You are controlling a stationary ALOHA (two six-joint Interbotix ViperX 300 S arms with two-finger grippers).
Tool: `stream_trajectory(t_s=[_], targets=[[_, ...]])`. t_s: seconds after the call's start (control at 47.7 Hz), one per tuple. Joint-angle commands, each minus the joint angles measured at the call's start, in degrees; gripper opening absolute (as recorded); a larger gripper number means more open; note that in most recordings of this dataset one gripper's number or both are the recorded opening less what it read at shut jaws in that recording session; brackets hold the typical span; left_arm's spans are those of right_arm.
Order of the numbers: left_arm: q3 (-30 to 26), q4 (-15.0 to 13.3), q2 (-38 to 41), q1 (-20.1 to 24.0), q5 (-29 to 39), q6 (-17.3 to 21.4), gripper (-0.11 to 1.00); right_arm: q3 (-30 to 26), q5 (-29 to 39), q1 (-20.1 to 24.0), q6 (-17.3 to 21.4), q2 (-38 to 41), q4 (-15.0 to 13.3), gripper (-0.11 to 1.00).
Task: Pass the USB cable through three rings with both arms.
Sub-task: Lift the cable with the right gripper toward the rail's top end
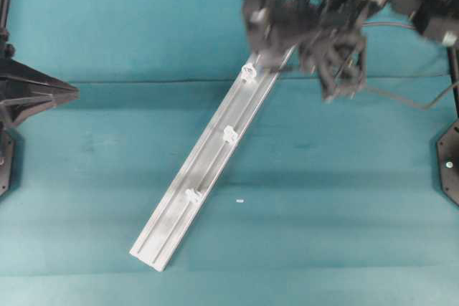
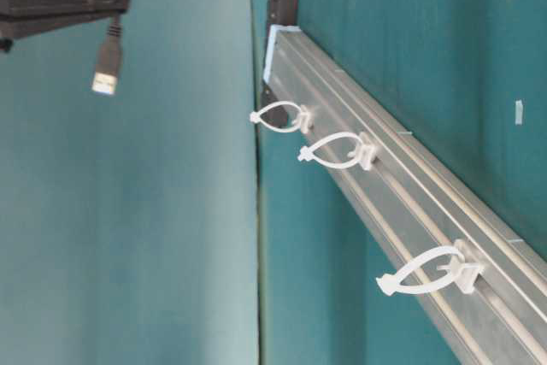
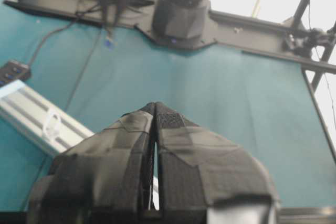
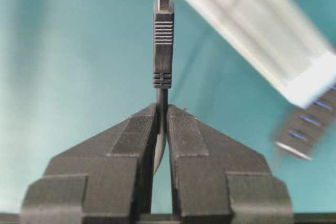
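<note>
Over at nine o'clock in the overhead view the left hand [image 1: 72,92] sits at the edge of the teal bench [image 1: 344,198], its wedge tips pointing toward three o'clock; its own wrist view shows the two padded jaws pressed together with nothing between them, so it is closed and empty. From about seven o'clock up toward one o'clock runs the silver rail [image 1: 179,209], lying flat on the bench. Along it stand the three rings [image 1: 230,134], white loop clips spaced apart, one near the lower end, one at the middle and one near the upper end; from table level each loop sticks out from the rail face and nothing passes through any of them. At one o'clock the right hand [image 1: 344,89] is a blurred dark mass above the upper end of the rail, so its exact outline is hard to make out there. Its wrist view is clearer: the jaws are clamped on the USB cable [image 4: 163,51] just behind the plug, which sticks straight out toward twelve o'clock, metal tip foremost. At about four o'clock in that view lies the black hub [image 4: 307,127] with blue sockets, just beside the rail's end, though blurred
</note>
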Motion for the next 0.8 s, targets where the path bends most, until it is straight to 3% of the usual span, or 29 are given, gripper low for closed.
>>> stream_trajectory(t_s=[0.0,0.294,0.524,0.776], targets=[[-1.9,0.3,-0.3,-0.4,-0.4,0.0,-0.01,-0.7,0.0,-2.0,-2.5,-0.4,-0.1,0.08],[-1.9,0.3,-0.4,-1.2,-0.5,0.4,-0.01,-1.2,-0.4,-11.2,-13.6,0.1,-0.6,0.08],[-2.3,0.3,-1.5,-1.1,0.4,0.2,-0.01,2.9,-4.7,-14.6,-24.3,0.5,-5.7,0.08],[-2.2,0.3,-1.6,-0.6,1.0,-0.3,-0.01,6.5,-11.7,-15.4,-25.7,3.3,-7.6,0.08]])
